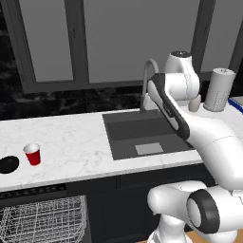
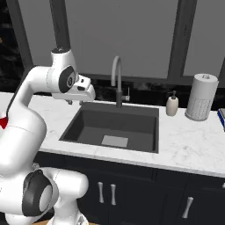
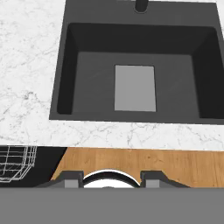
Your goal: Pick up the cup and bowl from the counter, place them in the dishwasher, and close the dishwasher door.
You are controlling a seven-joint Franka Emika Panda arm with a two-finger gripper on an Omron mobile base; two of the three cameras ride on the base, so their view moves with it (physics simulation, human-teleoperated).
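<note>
The bowl (image 1: 8, 164) runs off the left base view's edge at nine o'clock, so part of its rim is lost. The dishwasher (image 1: 45, 216) rack is cut off at seven o'clock. In the right base view a red sliver, the cup (image 2: 3, 121), peeks from behind the arm. The gripper (image 3: 112, 177) fingertips barely clear the hand view's bottom, spread apart.

cup (image 1: 32, 154): small, red, tapered, white inside, upright on the bench (image 1: 71, 142).
bowl (image 1: 8, 164): shallow, black, near the cup at its 8 o'clock.
dishwasher (image 1: 45, 216): open under the bench, white wire rack (image 1: 42, 220) pulled out.
</note>
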